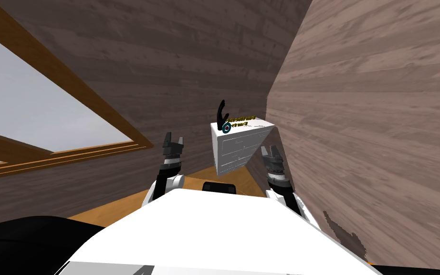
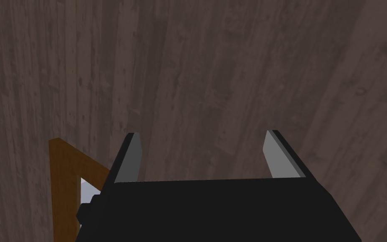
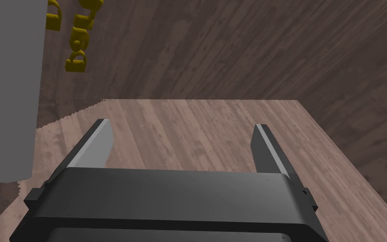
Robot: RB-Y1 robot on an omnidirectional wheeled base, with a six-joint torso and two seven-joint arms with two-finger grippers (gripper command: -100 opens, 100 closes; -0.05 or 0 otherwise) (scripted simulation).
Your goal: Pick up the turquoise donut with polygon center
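Turquoise donut (image 1: 226, 127) at top edge of white cabinet (image 1: 237, 149) | left gripper (image 1: 173, 141), right gripper (image 1: 271, 153): fingers spread, empty | risk: reach could knock donut off; black curved object (image 1: 222, 113) crowds it

Dark wood-plank wall (image 1: 157, 57) ahead, meeting a paler plank wall (image 1: 371, 119) on the right at a corner. Window (image 1: 33, 110) set in the dark wall to the left: orange-brown wooden frame (image 1: 95, 102), pale grey pane; shadows fall on the paler wall. White cabinet (image 1: 235, 148) with faint drawer lines stands in that corner on an orange-tan floor (image 1: 119, 205), its right edge close against the paler wall.
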